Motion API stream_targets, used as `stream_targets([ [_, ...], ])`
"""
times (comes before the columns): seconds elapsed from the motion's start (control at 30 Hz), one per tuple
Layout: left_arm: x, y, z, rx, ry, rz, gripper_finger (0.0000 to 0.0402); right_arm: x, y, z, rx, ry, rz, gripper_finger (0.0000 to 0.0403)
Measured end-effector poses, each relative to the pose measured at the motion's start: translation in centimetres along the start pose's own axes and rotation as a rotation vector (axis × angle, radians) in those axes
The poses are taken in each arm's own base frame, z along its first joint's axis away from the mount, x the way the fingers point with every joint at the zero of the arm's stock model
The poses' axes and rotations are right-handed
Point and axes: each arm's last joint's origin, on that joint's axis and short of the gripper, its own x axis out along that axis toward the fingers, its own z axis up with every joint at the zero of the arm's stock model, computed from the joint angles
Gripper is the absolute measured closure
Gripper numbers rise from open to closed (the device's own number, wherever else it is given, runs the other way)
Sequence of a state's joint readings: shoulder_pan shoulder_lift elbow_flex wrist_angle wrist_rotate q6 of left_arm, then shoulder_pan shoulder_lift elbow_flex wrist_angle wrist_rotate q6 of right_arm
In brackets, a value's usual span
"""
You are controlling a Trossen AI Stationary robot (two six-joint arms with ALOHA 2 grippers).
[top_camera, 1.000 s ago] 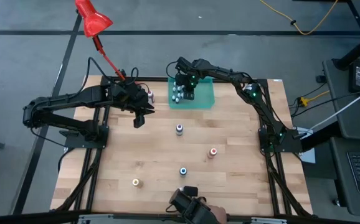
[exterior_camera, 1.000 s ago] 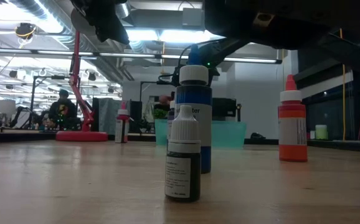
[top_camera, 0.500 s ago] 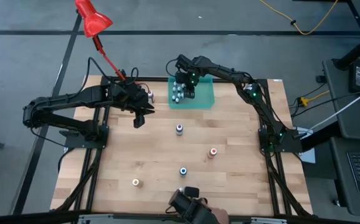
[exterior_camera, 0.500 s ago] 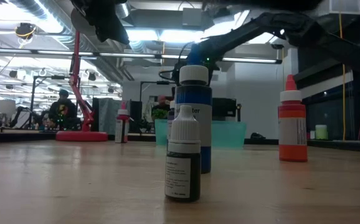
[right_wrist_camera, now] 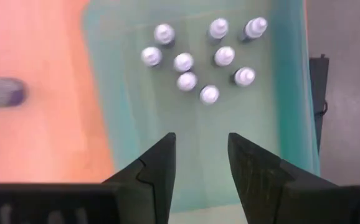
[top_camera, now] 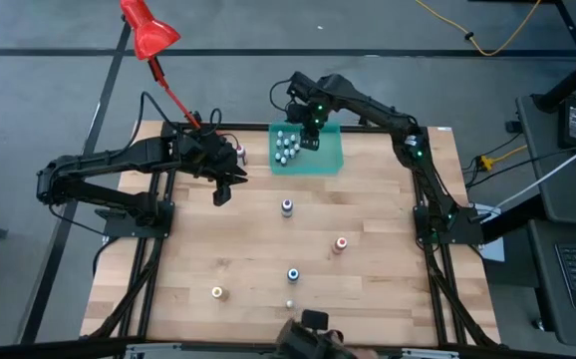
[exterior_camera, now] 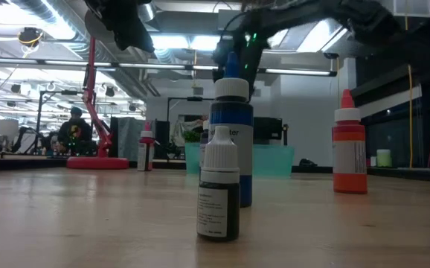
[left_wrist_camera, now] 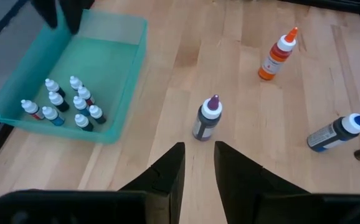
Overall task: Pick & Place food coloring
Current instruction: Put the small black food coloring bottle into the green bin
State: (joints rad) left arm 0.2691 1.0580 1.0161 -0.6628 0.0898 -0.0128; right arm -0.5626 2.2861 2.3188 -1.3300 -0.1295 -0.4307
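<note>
Several tiny food coloring bottles stand upright on their bases in the teal tray at the table's far edge. My right gripper hangs open above the tray, right of that cluster, nothing between its fingers. Taller bottles stand loose on the wood: purple, red-orange, blue, yellow, pink. A small white-capped one stands near the front edge. My left gripper hovers left of the tray, its fingers a little apart and empty.
A red desk lamp leans in from the far left corner, its base beside the pink bottle. A dark object sits at the near edge. Bare wood lies between the loose bottles at mid-table.
My right gripper has risen out of the teal tray and drifted slightly toward the table's far right; the bottles in the tray stay standing. At the near edge a hand has drawn back, uncovering the small white-capped bottle.
</note>
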Motion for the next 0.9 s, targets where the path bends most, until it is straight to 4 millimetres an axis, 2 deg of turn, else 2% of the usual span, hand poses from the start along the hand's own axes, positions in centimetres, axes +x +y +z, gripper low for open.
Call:
stream_targets([
  [0.13,0.0,0.0,0.0,0.005,0.0,0.0,0.032,-3.8,1.9,0.0,0.001,-0.066,-0.016,0.0256],
  [0.23,0.0,0.0,0.0,0.009,0.0,-0.007,0.032,-7.2,4.0,-0.1,-0.01,-0.129,-0.028,0.0262],
  [0.33,0.0,-0.1,0.0,0.017,0.001,-0.034,0.032,-10.4,7.2,-0.2,-0.033,-0.194,-0.024,0.0273],
  [0.53,0.1,-1.3,-0.1,0.077,0.004,-0.107,0.032,-16.6,15.2,-1.5,-0.056,-0.319,-0.05,0.0286],
  [0.73,0.0,-3.9,-0.3,0.202,0.007,-0.271,0.032,-20.6,23.1,-3.9,0.001,-0.411,-0.113,0.0287],
  [0.9,-0.2,-6.0,-0.6,0.264,0.009,-0.372,0.032,-21.8,28.1,-6.2,0.11,-0.422,-0.105,0.0287],
])
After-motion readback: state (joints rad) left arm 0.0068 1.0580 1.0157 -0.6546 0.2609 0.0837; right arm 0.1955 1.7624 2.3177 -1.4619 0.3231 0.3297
